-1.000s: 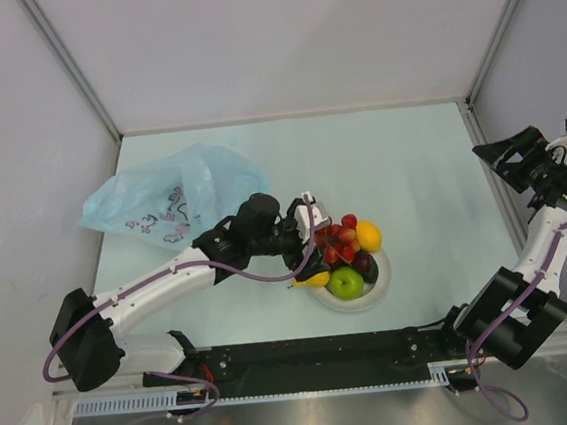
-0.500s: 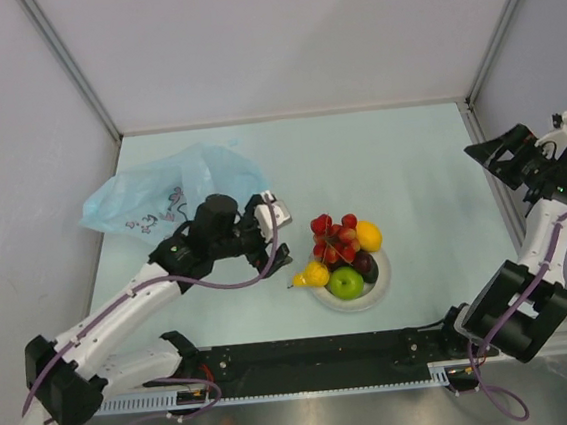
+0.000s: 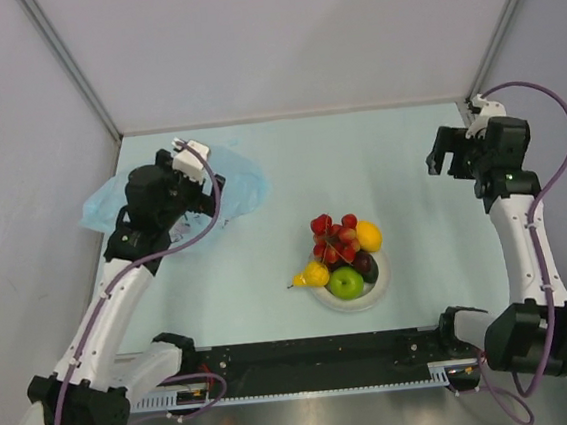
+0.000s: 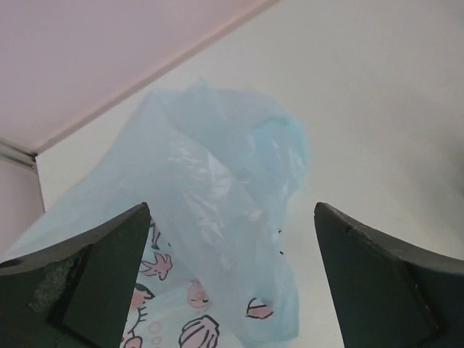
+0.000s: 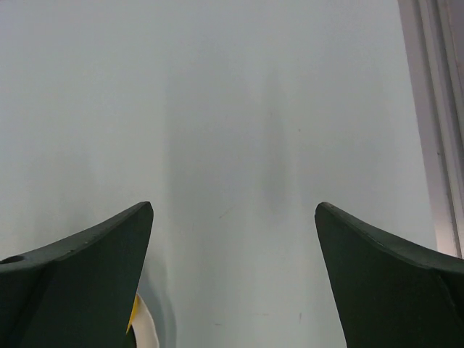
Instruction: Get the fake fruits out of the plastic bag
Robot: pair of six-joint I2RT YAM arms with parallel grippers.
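I see the fake fruits (image 3: 345,257) heaped on the white plate (image 3: 372,298) at 6 o'clock. The plastic bag (image 3: 245,183) at 10 o'clock looks emptied. My left hand (image 3: 195,167) and right hand (image 3: 449,152) gape wide, holding nothing.

Robotics lab test cell, seen from above. A pale blue-green counter (image 3: 410,170) is boxed in by plain grey panels (image 3: 287,41) set in bare metal frame posts (image 3: 71,72). Two white-and-black robot arms, the left arm (image 3: 107,310) and the right arm (image 3: 528,249), trail purple cables (image 3: 560,126) and are bolted to a black rail (image 3: 317,352) along the counter's near edge. Fake fruits (image 3: 343,247) sit piled on a white plate (image 3: 358,306) near that edge.
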